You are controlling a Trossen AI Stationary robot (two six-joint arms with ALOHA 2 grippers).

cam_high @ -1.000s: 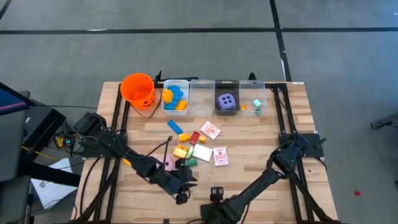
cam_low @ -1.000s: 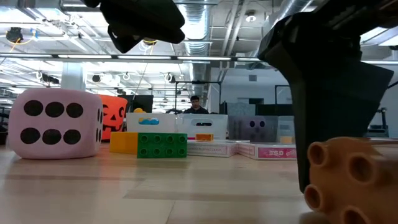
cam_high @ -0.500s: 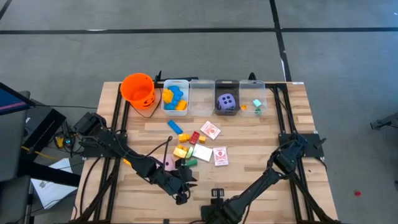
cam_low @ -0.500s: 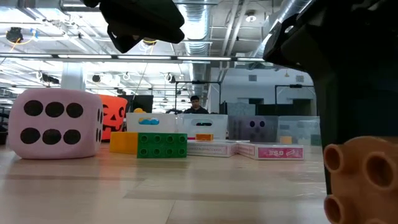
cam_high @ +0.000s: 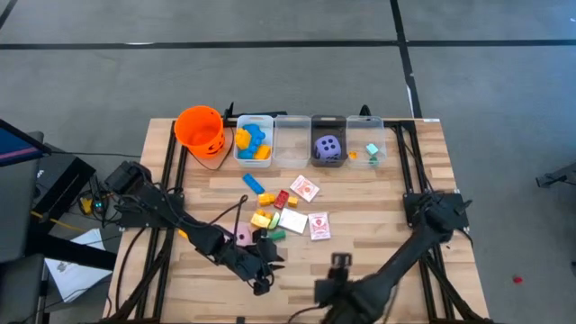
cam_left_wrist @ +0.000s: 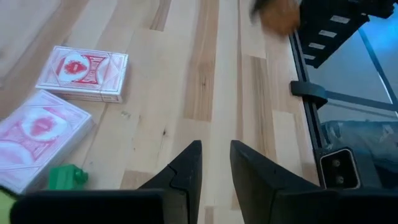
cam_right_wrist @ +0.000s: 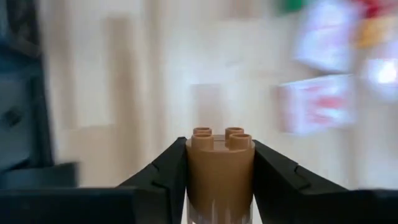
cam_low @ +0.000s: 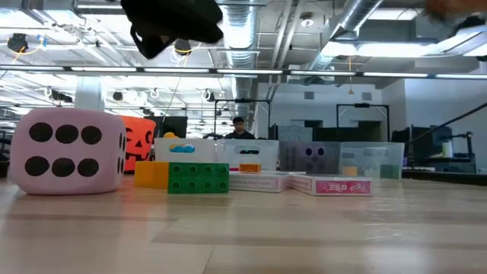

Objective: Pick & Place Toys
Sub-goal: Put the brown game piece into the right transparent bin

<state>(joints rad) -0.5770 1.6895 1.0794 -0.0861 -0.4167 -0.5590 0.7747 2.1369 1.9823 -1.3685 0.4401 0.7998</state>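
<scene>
My right gripper [cam_high: 338, 263] hangs above the table's near edge, shut on a brown round block [cam_right_wrist: 221, 171]. That block also shows as a blur in the left wrist view [cam_left_wrist: 278, 15]. My left gripper [cam_left_wrist: 215, 163] hovers near the front edge with only a narrow gap between its fingers and nothing in it. The pink die [cam_low: 68, 151], a green block [cam_low: 198, 177], a yellow block [cam_low: 151, 174] and card packs [cam_left_wrist: 84, 73] rest flat on the table. A blue block [cam_high: 253, 183] and a red block [cam_high: 283, 198] lie farther back. My right gripper pinches the brown block's round wall [cam_right_wrist: 194, 177] between its two fingers, one finger on each side. The fingers come steeply from above. The block's studded end [cam_right_wrist: 222, 138] is about level with the fingertips. The block is lifted clear of the table.
At the far edge stand an orange bucket [cam_high: 200, 128] and a row of clear bins: one with blue and yellow blocks [cam_high: 254, 139], one next to it [cam_high: 292, 139], one with a purple die [cam_high: 328, 146] and one with small blocks [cam_high: 366, 148]. A person shows in the room behind [cam_low: 239, 128].
My right gripper has risen from the table at the near edge and gone a little toward the table's right. The brown block, low at the right of the low view before, is lifted clear and out of that view.
</scene>
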